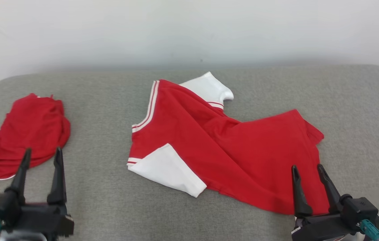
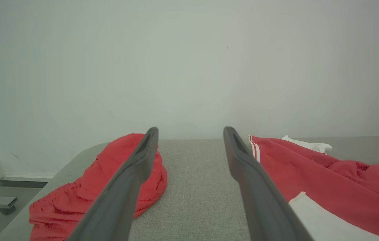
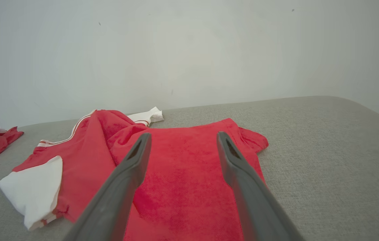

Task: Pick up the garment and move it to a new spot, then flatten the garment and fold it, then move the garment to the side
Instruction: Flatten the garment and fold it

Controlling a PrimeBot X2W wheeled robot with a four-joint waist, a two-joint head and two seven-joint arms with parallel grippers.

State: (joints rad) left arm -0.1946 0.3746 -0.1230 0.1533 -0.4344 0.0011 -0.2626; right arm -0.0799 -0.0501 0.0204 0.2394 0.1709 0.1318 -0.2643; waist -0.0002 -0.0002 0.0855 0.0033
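Nearest, the left gripper (image 1: pixel 43 150) and right gripper (image 1: pixel 307 166) are held low, jaws apart, nothing gripped. The red-and-white garment (image 1: pixel 229 150) is seen rumpled mid-counter (image 1: pixel 109 207), unfolded. Flattening, folding and setting aside are judged outstanding. A red bundle (image 1: pixel 25 134) is laid at the left.

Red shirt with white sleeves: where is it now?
In the head view the red shirt lies spread on the grey surface, centre to right, its hem by the open right gripper; a bundled red garment sits apart at the left.
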